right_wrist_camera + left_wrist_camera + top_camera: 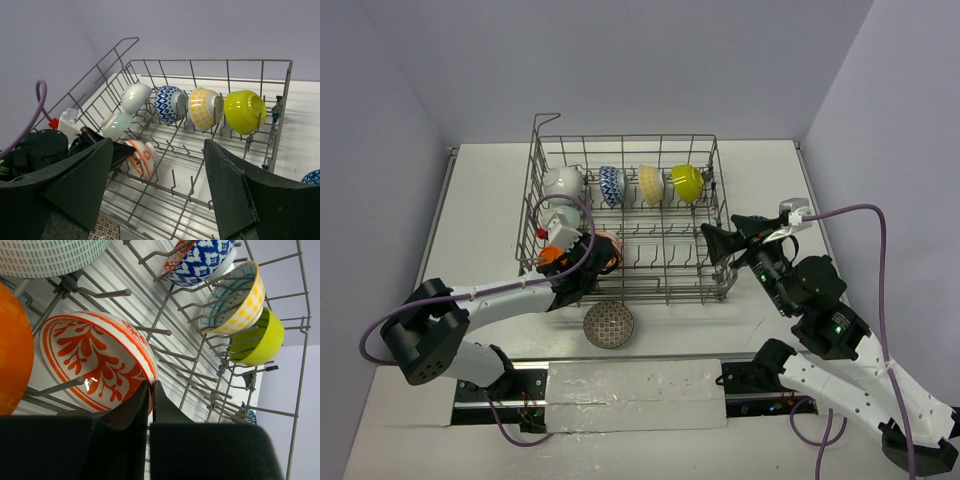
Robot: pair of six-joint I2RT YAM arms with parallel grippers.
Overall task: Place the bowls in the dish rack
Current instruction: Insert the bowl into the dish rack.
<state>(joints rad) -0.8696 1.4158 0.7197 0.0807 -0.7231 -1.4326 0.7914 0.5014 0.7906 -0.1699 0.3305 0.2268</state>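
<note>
- dish rack (630, 137): grey wire basket on the worktop; rows of upright tines; one raised loop at its far-left corner
- far row, on edge between tines, left to right: white bowl (563, 182); blue-and-white patterned bowl (611, 185); pale yellow dotted bowl (651, 184); lime bowl (687, 182)
- next row, left end: pale bowl with teal dashes (50, 255)
- red-and-white bowl (95, 362): leaf pattern; on edge among the tines; its near rim pinched in the left tool (150, 385)
- orange bowl (12, 350): just beside the red-and-white bowl
- grey patterned bowl (608, 324): outside the rack, on the worktop just before its near side
- dark-blue patterned bowl (312, 177): on the worktop past the rack's right side; only an edge shows
</note>
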